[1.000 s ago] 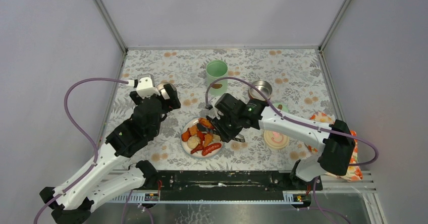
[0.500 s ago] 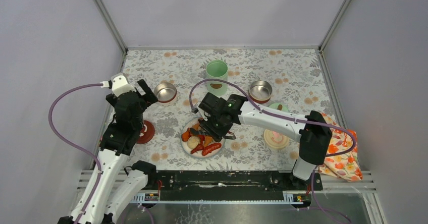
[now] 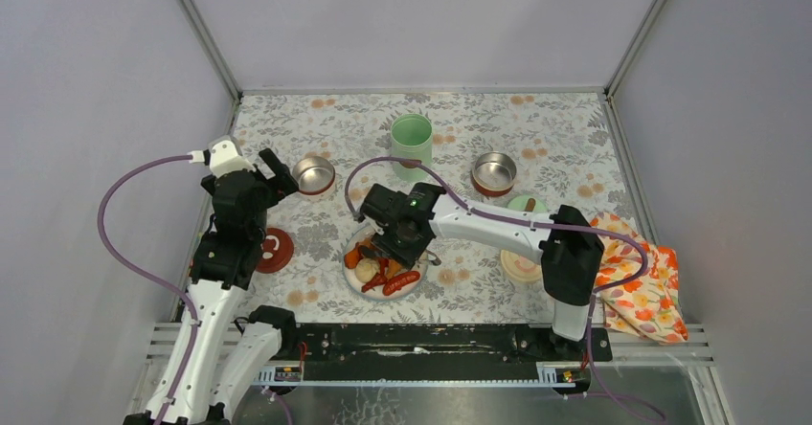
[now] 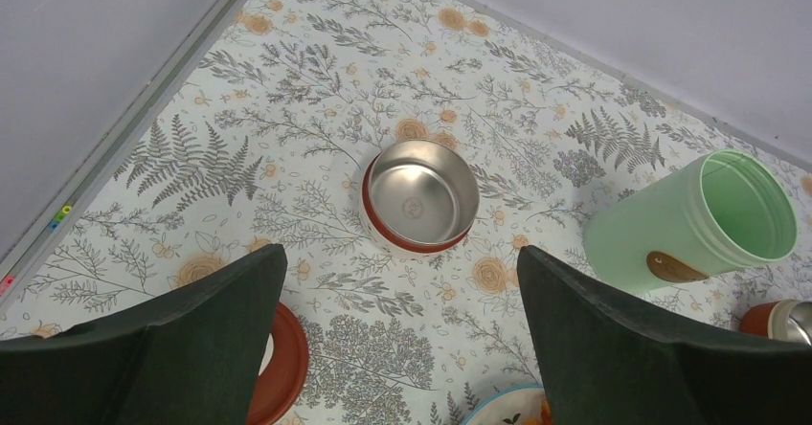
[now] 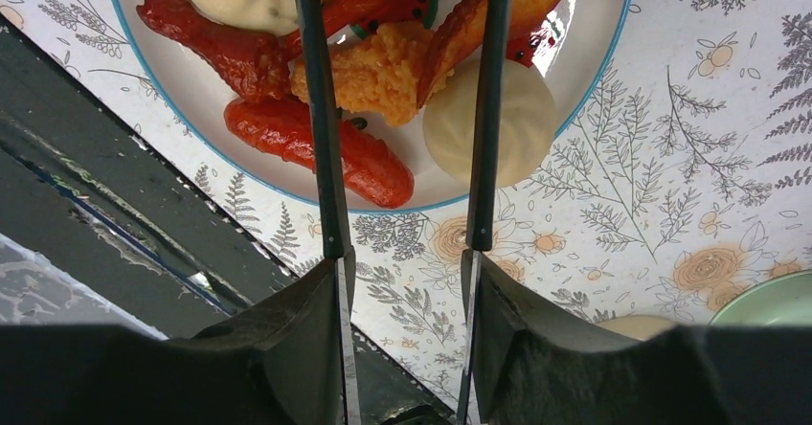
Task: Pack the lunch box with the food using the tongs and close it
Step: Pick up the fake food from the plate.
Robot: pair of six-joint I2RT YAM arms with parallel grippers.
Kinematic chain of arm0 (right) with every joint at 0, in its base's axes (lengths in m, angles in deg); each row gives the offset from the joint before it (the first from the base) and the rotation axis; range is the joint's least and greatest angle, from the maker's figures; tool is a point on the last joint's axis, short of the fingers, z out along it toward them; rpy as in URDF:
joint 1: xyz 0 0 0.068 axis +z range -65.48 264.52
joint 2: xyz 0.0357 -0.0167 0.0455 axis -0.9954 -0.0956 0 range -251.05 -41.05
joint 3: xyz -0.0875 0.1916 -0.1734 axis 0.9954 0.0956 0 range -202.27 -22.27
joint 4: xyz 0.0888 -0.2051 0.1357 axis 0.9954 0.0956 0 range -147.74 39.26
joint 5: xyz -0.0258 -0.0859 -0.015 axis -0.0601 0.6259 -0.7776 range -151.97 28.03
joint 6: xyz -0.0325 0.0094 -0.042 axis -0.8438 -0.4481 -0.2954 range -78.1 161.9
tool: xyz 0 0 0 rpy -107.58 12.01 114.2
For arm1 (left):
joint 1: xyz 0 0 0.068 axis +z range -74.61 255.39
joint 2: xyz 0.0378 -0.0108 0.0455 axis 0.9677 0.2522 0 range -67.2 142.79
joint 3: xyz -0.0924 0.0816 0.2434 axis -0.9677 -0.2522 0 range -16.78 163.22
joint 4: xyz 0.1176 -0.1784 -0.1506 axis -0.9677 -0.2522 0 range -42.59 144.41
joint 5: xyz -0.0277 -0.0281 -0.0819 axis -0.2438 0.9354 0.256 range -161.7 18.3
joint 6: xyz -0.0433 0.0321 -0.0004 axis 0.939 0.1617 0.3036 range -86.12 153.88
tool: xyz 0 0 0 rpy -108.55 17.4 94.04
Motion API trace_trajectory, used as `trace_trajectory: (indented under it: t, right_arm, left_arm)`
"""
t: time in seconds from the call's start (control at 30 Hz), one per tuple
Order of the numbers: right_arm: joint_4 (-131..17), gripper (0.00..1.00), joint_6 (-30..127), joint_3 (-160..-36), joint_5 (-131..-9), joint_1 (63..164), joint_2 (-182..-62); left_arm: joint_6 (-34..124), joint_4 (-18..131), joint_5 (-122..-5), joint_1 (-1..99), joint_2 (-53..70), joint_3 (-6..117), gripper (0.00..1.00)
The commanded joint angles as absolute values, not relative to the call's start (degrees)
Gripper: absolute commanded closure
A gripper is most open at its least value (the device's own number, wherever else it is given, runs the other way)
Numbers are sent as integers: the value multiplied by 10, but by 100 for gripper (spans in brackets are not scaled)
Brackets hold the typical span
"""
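Note:
My right gripper (image 3: 394,236) hangs over the white plate (image 3: 414,286) and is shut on the tongs (image 5: 321,109). The two dark arms stand apart over the food and straddle an orange fried chunk (image 5: 378,71). Red sausages (image 5: 321,143) and a pale ball (image 5: 512,123) lie beside it. The mint-green jar (image 3: 412,141) stands lidless behind the plate. My left gripper (image 4: 397,253) is open and holds nothing, short of a steel bowl (image 4: 419,195) with a red base. A dark-red lid (image 3: 273,250) lies below it.
A second steel bowl (image 3: 494,171) sits at the right, with a green lid (image 3: 529,204) and a cream lid (image 3: 523,266) nearer the front. A flowered orange cloth (image 3: 643,286) lies at the right edge. The black front rail (image 3: 412,339) runs just below the plate.
The left arm has drawn back to the left, off the red-based bowl, uncovering the dark-red lid. The right gripper has moved left with the tongs, over the food.

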State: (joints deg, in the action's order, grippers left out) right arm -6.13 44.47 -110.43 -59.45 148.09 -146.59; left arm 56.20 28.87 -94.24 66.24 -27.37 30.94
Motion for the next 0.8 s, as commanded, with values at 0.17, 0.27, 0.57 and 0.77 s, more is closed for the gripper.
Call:
trace_trajectory:
  t: [0.17, 0.27, 0.57, 0.77]
  right_arm:
    - [-36, 67, 437, -1150, -562, 1487, -1471]
    - [-30, 75, 435, -1153, -566, 1487, -1467]
    - [-16, 89, 426, -1165, -590, 1487, -1448]
    - [-23, 92, 428, -1166, -615, 1487, -1428]
  left_arm:
    - [564, 321, -926, 673, -283, 304, 2]
    - [565, 321, -925, 674, -283, 303, 2]
    - [565, 324, -919, 677, -286, 302, 2]
    - [564, 324, -914, 678, -288, 301, 2]
